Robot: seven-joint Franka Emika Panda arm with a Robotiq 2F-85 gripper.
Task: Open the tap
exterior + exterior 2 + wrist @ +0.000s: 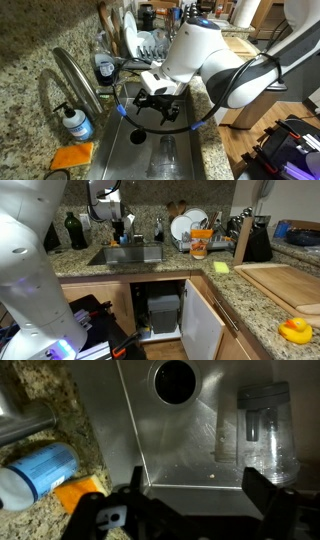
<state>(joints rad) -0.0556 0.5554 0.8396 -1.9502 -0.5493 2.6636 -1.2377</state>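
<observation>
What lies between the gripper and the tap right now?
In an exterior view, the robot's cable hangs between the gripper and the tap. The soap bottle stands nearer the camera, off that line.

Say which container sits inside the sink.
The clear cup, down in the basin; the blue-labelled soap bottle stands on the counter beside the tap.

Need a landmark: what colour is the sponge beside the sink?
The sponge is orange, clearest in an exterior view.

No lettering can be read anywhere; the soap bottle's (76, 123) blue label is too blurred.
</observation>
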